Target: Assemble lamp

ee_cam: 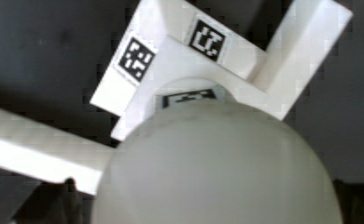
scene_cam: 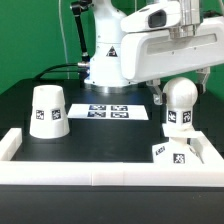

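The white ball-shaped bulb (scene_cam: 179, 106) stands upright on the raised base (scene_cam: 181, 153) with sloping sides at the exterior view's right, close to the rail's corner. My gripper (scene_cam: 180, 90) hangs over the bulb, open, one finger on each side of its upper part. In the wrist view the bulb (ee_cam: 205, 165) fills the near field between the dark fingertips (ee_cam: 54, 200), and the tagged base (ee_cam: 250, 80) shows beyond it. The white cone shade (scene_cam: 48, 110) with its tag stands apart at the exterior view's left.
The marker board (scene_cam: 108, 111) lies on the black table between the shade and the bulb. A long white border rail (scene_cam: 100, 172) runs along the front and up both sides; part of the rail (ee_cam: 28, 135) shows in the wrist view. The arm's base stands behind.
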